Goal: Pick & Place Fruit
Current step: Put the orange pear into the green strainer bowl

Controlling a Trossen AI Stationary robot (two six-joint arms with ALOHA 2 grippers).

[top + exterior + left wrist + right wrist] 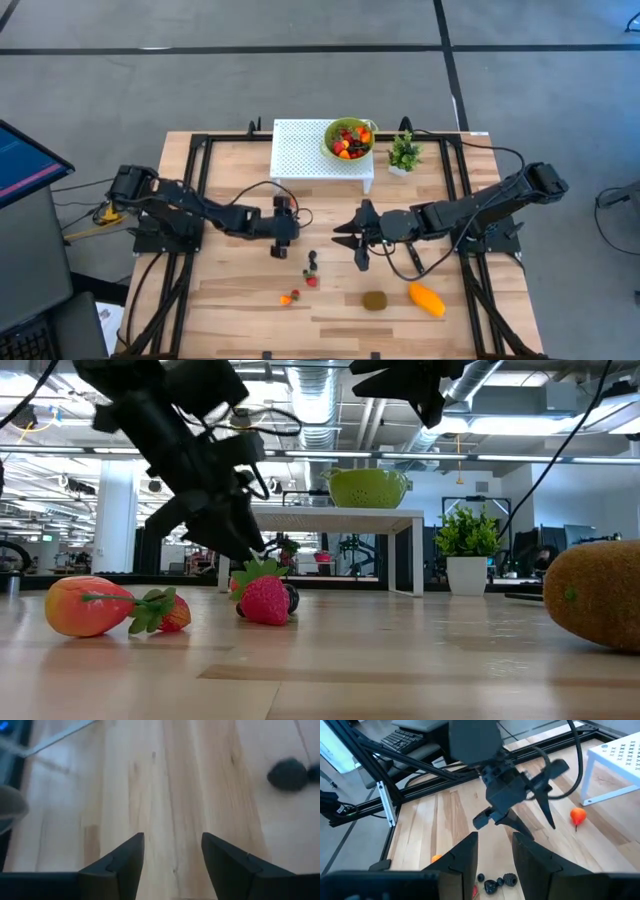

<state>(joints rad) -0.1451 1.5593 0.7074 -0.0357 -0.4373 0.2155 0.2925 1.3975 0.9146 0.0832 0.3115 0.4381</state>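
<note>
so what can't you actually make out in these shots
- Bowl contents: in the high view the fruit is too small to tell apart; in the low view the rim hides it.
- Kiwi: cut off by the low view's right edge.
- Dark piece: blurred in the left wrist view, kind unclear.
- Small fruit near the right pincer: partly hidden by its fingers.
- Left pincer: open over bare wood.
</note>
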